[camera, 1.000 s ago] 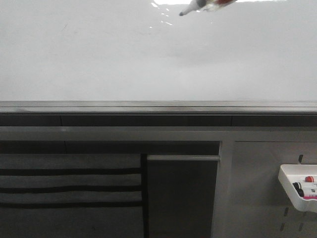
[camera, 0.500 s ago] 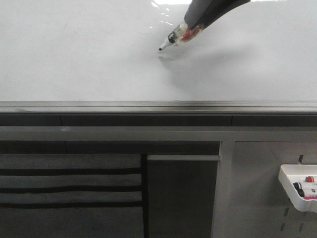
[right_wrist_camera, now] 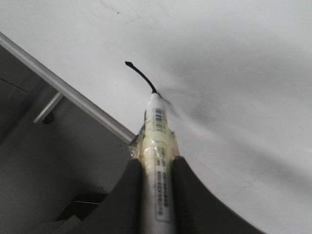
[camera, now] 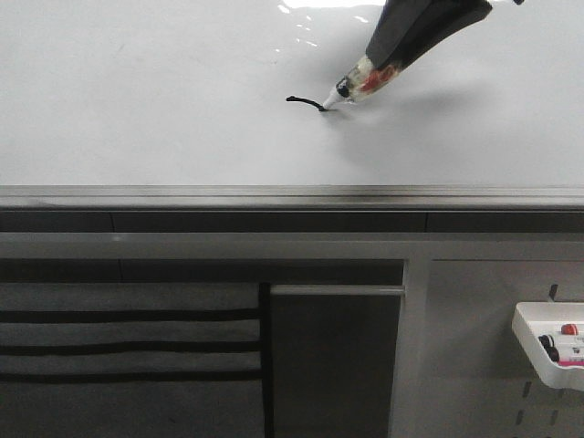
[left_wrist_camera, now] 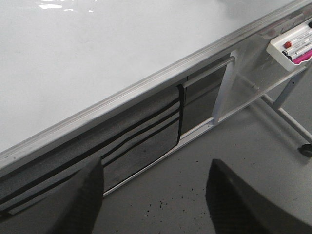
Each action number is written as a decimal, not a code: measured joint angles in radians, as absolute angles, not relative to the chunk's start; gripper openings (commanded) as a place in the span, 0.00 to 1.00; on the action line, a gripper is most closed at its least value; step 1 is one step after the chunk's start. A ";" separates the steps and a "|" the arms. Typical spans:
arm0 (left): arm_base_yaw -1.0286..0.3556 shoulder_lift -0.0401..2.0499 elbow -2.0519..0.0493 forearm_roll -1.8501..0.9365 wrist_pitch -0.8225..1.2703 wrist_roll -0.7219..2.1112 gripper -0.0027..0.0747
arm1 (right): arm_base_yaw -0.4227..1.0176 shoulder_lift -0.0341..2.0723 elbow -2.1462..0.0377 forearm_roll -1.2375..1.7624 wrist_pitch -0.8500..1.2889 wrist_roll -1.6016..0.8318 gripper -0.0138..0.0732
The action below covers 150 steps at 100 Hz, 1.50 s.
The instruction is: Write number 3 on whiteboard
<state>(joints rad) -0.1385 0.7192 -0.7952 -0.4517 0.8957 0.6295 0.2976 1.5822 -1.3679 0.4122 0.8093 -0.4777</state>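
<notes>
Far to the left, the left gripper (left_wrist_camera: 153, 195) hangs over the floor below the board's rail, its fingers (left_wrist_camera: 80, 200) spread apart and holding nothing; it is well apart from the writing. On the whiteboard (camera: 146, 100), left of centre stays blank, and the number 3 (camera: 306, 101) is so far only a short black stroke, lying nearly level and ending at the marker's tip. The marker (camera: 360, 84) slants up and to the right from that stroke, its long axis running back into the right gripper (right_wrist_camera: 156, 170), whose fingers (right_wrist_camera: 129, 195) are closed on the marker's barrel. So the ink lies ahead of the tip, to its left, and the right arm alone is placed to carry on; the rest of the digit probably has to be drawn rightward and downward from here.
</notes>
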 measured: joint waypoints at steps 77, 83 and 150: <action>-0.139 0.719 -0.795 -0.443 0.890 0.630 0.58 | 0.314 1.584 -1.353 0.392 0.793 -0.477 0.09; -0.139 0.719 -0.795 -0.441 0.890 0.630 0.58 | 0.299 1.584 -1.353 0.392 0.824 -0.477 0.09; -0.139 0.719 -0.795 -0.439 0.890 0.630 0.58 | 0.382 1.660 -1.387 0.438 0.802 -0.477 0.09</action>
<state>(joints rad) -0.1385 0.7192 -0.7952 -0.4388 0.8896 0.6295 0.3820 1.6603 -1.3869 0.4381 0.8020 -0.4768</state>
